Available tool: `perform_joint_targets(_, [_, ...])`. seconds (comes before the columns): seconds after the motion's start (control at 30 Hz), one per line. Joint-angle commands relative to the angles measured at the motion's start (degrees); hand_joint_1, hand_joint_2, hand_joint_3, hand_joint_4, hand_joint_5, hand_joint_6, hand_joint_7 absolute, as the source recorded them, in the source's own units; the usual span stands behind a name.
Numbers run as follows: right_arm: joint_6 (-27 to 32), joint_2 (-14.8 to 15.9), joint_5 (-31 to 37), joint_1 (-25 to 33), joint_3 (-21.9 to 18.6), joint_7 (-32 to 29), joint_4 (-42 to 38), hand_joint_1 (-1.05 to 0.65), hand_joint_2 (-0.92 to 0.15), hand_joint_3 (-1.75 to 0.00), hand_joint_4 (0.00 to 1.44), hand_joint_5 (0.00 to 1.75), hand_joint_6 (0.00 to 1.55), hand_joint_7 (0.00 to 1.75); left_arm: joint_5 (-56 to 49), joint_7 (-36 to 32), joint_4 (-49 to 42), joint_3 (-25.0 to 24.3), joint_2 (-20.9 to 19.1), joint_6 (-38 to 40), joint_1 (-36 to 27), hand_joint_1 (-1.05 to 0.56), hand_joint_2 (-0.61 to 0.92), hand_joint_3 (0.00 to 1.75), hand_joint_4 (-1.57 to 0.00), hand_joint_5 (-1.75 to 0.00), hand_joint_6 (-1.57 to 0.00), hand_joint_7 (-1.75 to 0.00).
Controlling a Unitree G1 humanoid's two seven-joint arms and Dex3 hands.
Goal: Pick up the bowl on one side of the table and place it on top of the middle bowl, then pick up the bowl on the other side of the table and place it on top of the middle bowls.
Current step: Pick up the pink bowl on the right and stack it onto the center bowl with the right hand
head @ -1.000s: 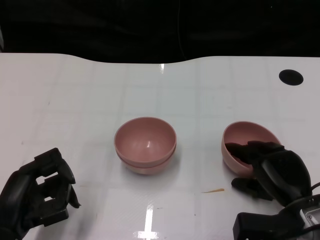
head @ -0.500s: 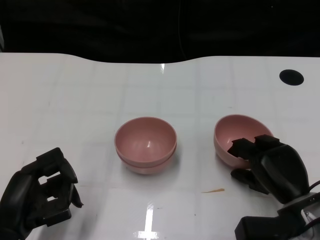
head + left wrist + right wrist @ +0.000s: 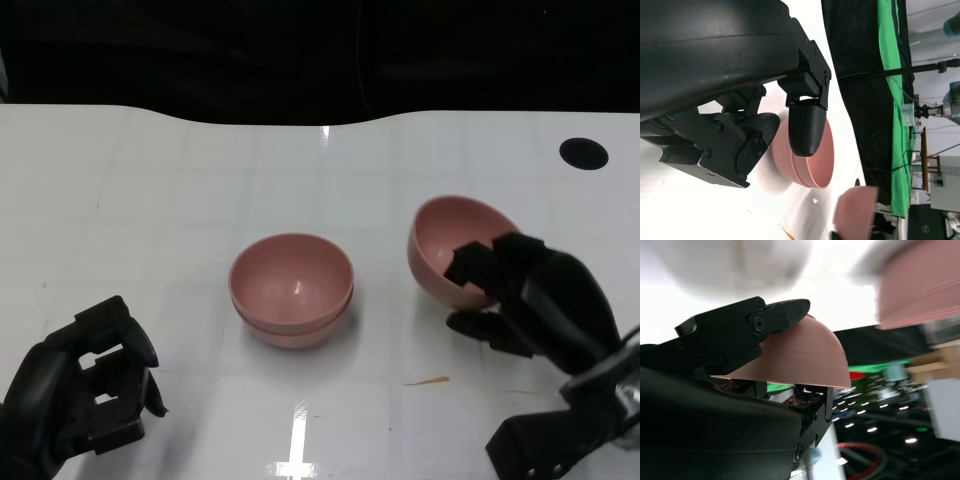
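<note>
Pinching the light, stiff, likely slippery pink bowl (image 3: 447,243) by its rim with right hand (image 3: 530,295), tilted above the table to the right of the stacked bowls.

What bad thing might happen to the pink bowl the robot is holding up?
The right hand holds the tilted pink plastic bowl only by its rim, with fingers hooked inside, so it might slip and drop onto the white table. Being tilted, it could also land crooked on the stacked pink bowls in the middle or knock them aside.
</note>
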State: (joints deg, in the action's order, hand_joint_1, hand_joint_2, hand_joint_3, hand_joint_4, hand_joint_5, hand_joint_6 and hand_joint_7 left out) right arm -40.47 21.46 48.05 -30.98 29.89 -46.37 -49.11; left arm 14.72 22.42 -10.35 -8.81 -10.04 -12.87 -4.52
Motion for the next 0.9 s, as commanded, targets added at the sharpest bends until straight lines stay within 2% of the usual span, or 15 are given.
perform_joint_targets(0.03, [-0.93, 2.48, -3.4, -1.44, -2.9, 5.9, 6.12, -0.21, -0.92, -0.34, 0.77, 1.75, 0.52, 1.75, -0.04, -0.54, 0.29, -0.48, -0.02, -0.19, -0.38, -0.01, 0.6, 1.26, -0.78, -1.75, -0.64, -1.75])
perform_joint_targets(0.17, [-0.26, 2.52, -4.22, -0.25, -4.34, 8.96, 8.71, -0.22, -0.92, -0.35, 0.78, 1.75, 0.52, 1.75, -0.1, -0.48, 0.26, -0.56, 0.06, -0.19, -0.35, -0.01, 0.6, 1.26, -0.79, -1.75, -0.64, -1.75])
perform_joint_targets(0.27, [-1.91, 3.14, -6.2, -3.34, -5.54, 14.88, 13.5, -0.27, -0.92, -0.45, 0.82, 1.75, 0.55, 1.74, 0.07, 0.02, -0.12, -0.52, 0.04, -0.48, -0.11, -0.01, 0.6, 1.26, -0.79, -1.75, -0.64, -1.75])
perform_joint_targets(0.4, [-2.13, 2.77, -7.49, -3.32, -7.11, 18.83, 16.04, -0.28, -0.91, -0.48, 0.83, 1.75, 0.56, 1.74, -0.04, -0.04, -0.15, -0.5, 0.08, -0.55, -0.07, -0.01, 0.6, 1.25, -0.79, -1.75, -0.64, -1.75])
perform_joint_targets(0.43, [-2.74, 2.59, -8.74, -4.65, -6.96, 22.15, 17.84, -0.27, -0.81, -0.61, 0.85, 1.75, 0.6, 1.71, -0.19, -0.36, 0.07, -0.44, 0.24, -0.4, -0.12, -0.02, 0.6, 1.25, -0.79, -1.75, -0.64, -1.75])
perform_joint_targets(0.5, [-3.19, 1.99, -10.52, -6.4, -6.84, 27.26, 20.7, -0.21, -0.54, -0.95, 0.9, 1.75, 0.76, 1.58, -0.35, -0.73, 0.15, -0.36, 0.56, -0.44, -0.12, -0.02, 0.6, 1.26, -0.8, -1.75, -0.66, -1.75])
perform_joint_targets(0.53, [-3.15, 1.77, -10.92, -6.56, -7.05, 28.72, 21.47, -0.2, -0.48, -1.03, 0.91, 1.75, 0.8, 1.54, -0.38, -0.78, 0.15, -0.35, 0.63, -0.46, -0.12, -0.02, 0.6, 1.26, -0.81, -1.75, -0.66, -1.75])
perform_joint_targets(0.63, [-2.89, 1.42, -11.47, -6.1, -7.94, 30.77, 22.46, -0.19, -0.42, -1.11, 0.92, 1.75, 0.83, 1.51, -0.46, -0.76, 0.14, -0.41, 0.72, -0.48, -0.11, -0.02, 0.6, 1.26, -0.81, -1.75, -0.66, -1.75])
perform_joint_targets(0.9, [-3.1, 0.74, -11.32, -5.66, -9.31, 32.41, 22.85, -0.19, -0.41, -1.13, 0.93, 1.75, 0.83, 1.51, -0.52, -0.72, 0.14, -0.47, 0.78, -0.47, -0.1, -0.01, 0.6, 1.26, -0.81, -1.75, -0.66, -1.75])
